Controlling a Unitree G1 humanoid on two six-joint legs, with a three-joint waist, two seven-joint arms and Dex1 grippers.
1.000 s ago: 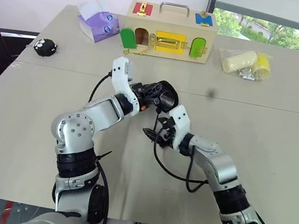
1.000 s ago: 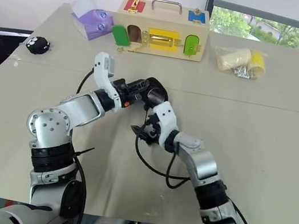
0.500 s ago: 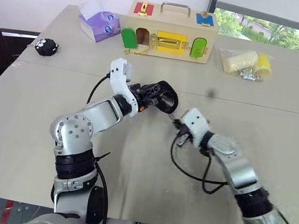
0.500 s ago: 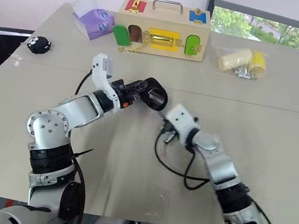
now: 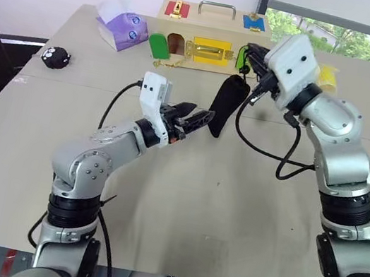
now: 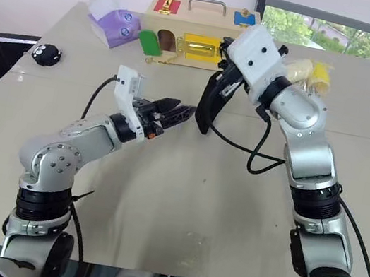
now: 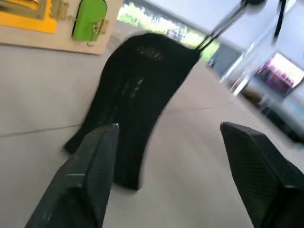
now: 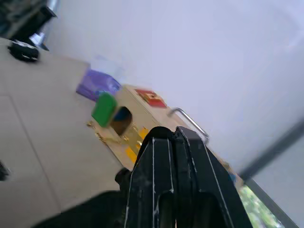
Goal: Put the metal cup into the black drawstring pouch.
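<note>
The black drawstring pouch (image 5: 225, 106) hangs long and upright above the middle of the table. It hangs from its cord, which runs up into my right gripper (image 5: 250, 62). That gripper is raised in front of the wooden box, and its fingers (image 8: 173, 142) are pressed shut. My left gripper (image 5: 202, 113) is open just left of the pouch's lower half, fingertips close to the fabric but not holding it. From the left wrist the pouch (image 7: 137, 95) hangs between and beyond the spread fingers (image 7: 90, 175). The metal cup is hidden.
A wooden latch box (image 5: 206, 38) with a handle stands at the back of the table. Left of it lies a purple tissue pack (image 5: 122, 27), and a small black round toy (image 5: 57, 57) sits near the left edge. A clear bag of yellow items (image 6: 311, 71) lies back right.
My right gripper shut, then rose and swung toward the back with the pouch hanging from it. My left gripper opened and let go of the pouch, staying almost in place.
</note>
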